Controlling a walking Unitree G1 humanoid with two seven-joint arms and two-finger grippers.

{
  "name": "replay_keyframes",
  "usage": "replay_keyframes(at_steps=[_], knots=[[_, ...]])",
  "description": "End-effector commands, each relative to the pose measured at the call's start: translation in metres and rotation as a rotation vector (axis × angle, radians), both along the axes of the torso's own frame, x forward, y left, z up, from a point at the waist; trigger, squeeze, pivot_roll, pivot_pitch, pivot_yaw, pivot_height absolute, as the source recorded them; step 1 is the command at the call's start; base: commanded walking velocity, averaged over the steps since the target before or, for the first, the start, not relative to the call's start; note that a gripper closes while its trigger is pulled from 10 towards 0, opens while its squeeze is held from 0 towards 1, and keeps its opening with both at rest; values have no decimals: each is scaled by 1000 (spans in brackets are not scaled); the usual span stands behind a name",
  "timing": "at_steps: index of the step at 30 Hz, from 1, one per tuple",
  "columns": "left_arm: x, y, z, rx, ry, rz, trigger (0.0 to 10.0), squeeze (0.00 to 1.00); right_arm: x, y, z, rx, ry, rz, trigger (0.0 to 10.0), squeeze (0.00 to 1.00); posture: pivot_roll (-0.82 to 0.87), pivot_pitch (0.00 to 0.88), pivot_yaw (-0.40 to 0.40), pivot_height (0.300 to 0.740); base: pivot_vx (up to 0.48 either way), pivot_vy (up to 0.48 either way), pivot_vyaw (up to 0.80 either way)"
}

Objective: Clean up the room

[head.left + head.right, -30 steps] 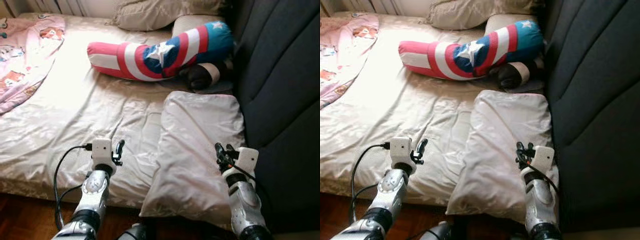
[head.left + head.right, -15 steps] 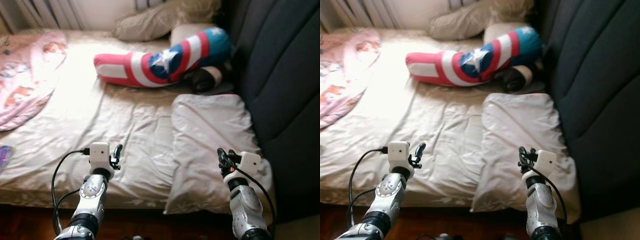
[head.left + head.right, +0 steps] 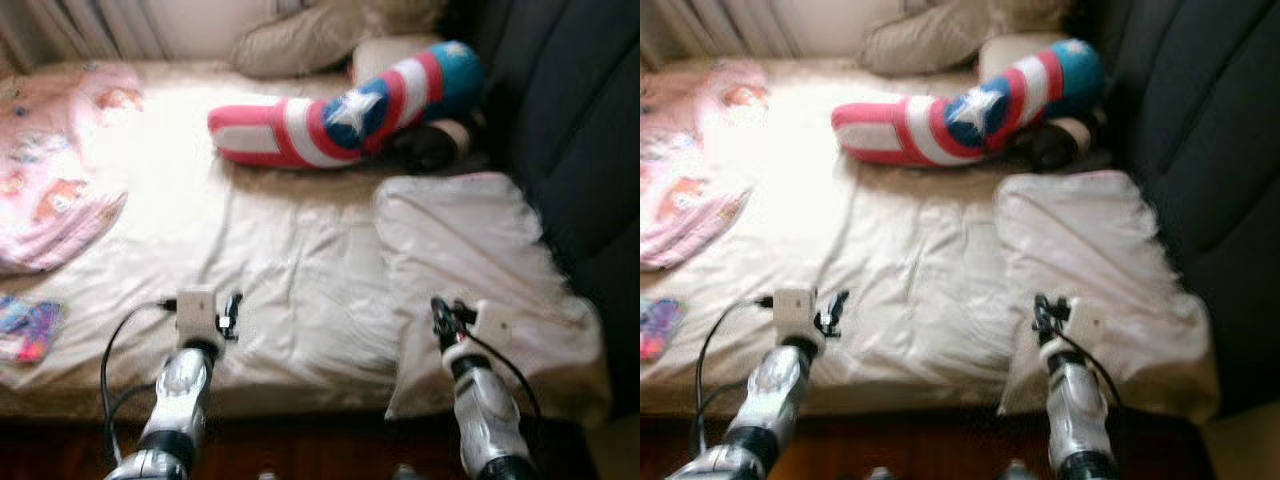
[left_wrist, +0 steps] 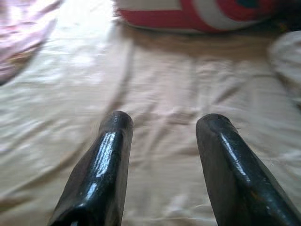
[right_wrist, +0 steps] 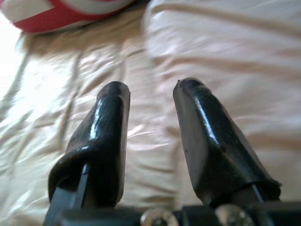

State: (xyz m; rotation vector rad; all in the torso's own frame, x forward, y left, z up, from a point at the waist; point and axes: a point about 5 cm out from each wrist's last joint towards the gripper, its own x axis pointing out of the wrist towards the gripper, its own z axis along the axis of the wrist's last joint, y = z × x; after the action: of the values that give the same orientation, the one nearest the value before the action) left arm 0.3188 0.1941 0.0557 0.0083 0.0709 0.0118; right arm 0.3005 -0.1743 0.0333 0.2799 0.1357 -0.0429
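Both grippers hovered low over the near edge of a bed (image 3: 300, 250) covered by a creased cream sheet. The left gripper (image 4: 162, 122) was spread apart and empty above bare sheet; the right gripper (image 5: 148, 92) was also parted and empty, just at the inner edge of a white pillow (image 3: 480, 260) lying on the right side. Farther back lay a red, white and blue star bolster (image 3: 340, 115), with a pink printed blanket (image 3: 55, 170) at the far left.

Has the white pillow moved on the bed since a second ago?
No. The white pillow still lies just below the striped bolster, against the dark headboard; the camera shifted.
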Motion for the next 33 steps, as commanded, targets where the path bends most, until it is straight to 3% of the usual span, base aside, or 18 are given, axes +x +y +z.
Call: replay_keyframes(at_steps=[1, 6, 7, 8, 11, 14, 16, 24, 33], knots=[[-3, -4, -8, -9, 44, -11, 10000, 0, -6, -9, -9, -12, 47, -28, 10000, 0, -52, 195, 16, 740, 0, 480, 0], [-13, -1, -26, -14, 143, -1, 10000, 0, -15, -10, -27, -49, 160, 17, 10000, 0, -52, 197, 17, 740, 0, 480, 0], [-16, 0, -31, -11, 176, 0, 10000, 0, -19, -10, -33, -68, 203, 28, 10000, 0, -51, 199, 17, 740, 0, 480, 0], [-25, 1, -46, 1, 268, -16, 10000, 0, -30, -12, -48, -116, 302, 46, 10000, 0, -46, 200, 17, 740, 0, 480, 0], [-32, 0, -55, 6, 329, -31, 10000, 0, -37, -13, -56, -120, 355, 55, 10000, 0, -43, 199, 17, 740, 0, 480, 0], [-58, 4, -83, 1, 503, -7, 10000, 0, -67, -13, -83, -139, 528, 80, 10000, 0, -44, 199, 19, 740, 0, 480, 0], [-65, 5, -90, 17, 547, -9, 10000, 0, -77, -14, -91, -135, 578, 62, 10000, 0, -42, 199, 24, 740, 0, 480, 0], [-93, 14, -110, 29, 689, 30, 10000, 0, -112, -18, -112, -83, 714, 7, 10000, 0, -40, 207, 30, 740, 0, 480, 0], [-118, 27, -123, 16, 773, 82, 10000, 0, -122, -19, -116, -75, 734, 5, 10000, 0, -36, 211, 30, 740, 0, 480, 0]])
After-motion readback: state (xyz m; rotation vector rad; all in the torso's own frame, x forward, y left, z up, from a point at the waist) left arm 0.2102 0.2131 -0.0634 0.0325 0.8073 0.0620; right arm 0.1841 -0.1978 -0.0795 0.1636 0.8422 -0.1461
